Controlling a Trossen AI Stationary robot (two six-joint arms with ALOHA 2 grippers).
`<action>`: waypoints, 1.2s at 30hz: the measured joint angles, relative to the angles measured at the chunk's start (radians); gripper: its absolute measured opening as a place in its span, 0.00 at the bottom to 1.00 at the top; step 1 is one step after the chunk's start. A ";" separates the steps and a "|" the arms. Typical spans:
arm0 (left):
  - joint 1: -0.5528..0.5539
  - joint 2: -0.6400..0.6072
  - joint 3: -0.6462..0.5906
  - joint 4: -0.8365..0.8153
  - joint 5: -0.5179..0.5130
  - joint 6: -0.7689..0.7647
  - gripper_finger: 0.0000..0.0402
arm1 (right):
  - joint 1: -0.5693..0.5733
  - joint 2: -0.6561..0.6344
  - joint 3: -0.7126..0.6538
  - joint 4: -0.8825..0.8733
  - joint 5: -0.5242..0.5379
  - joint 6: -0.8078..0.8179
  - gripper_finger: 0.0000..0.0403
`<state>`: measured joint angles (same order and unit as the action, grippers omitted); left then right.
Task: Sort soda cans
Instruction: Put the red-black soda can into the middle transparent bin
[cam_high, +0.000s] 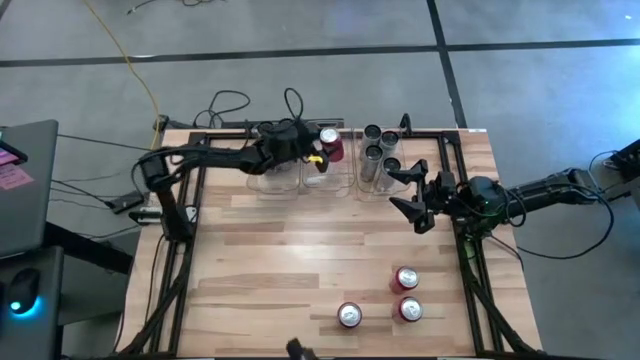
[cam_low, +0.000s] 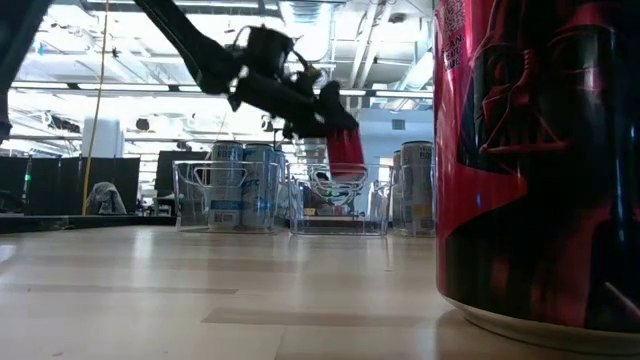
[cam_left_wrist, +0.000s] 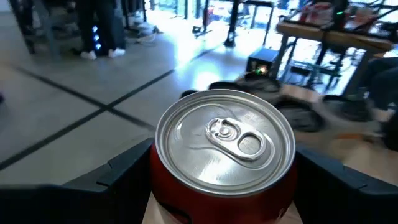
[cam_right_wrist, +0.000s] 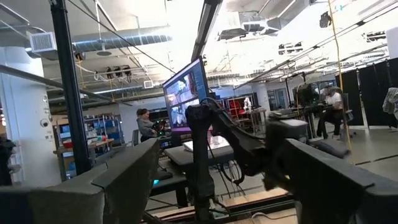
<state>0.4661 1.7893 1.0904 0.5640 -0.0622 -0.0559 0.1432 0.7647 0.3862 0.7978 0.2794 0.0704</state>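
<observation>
A red soda can (cam_high: 330, 143) with a silver top hangs over the middle clear bin (cam_low: 337, 222) at the table's far side, with my left gripper (cam_high: 318, 152) shut on it. Silver-grey cans stand in the right bin (cam_high: 379, 152), and the low view shows more of them in the left bin (cam_low: 240, 185). Three red cans (cam_high: 405, 278) (cam_high: 410, 310) (cam_high: 349, 316) stand upright on the table near its front right. My right gripper (cam_high: 403, 190) is raised and open beside the right bin, with nothing between its fingers. My left gripper pinches the red can's side wall (cam_left_wrist: 163, 186), just below the top rim, between its two fingers (cam_left_wrist: 124, 171). The fingers come in about level from the table's left. The can stays upright and lifted clear, its base (cam_low: 347, 172) near the middle bin's rim.
Three clear bins stand in a row along the far edge. One red can (cam_low: 530, 160) stands right in front of the low camera and blocks that view's right side. Bare wood (cam_high: 300, 250) lies across the table's middle and left.
</observation>
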 joint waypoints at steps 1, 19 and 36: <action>0.012 0.023 0.011 0.001 0.001 -0.008 0.75 | 0.000 0.000 0.000 -0.001 0.000 0.000 0.89; 0.030 0.189 0.155 -0.126 -0.005 0.026 0.75 | -0.017 0.000 0.000 -0.024 0.000 -0.018 0.89; -0.098 0.190 0.155 -0.182 0.002 0.093 0.77 | -0.011 0.000 0.000 -0.030 0.000 0.008 0.89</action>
<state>0.3683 1.9793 1.2453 0.3815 -0.0605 0.0375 0.1326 0.7647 0.3862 0.7676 0.2790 0.0788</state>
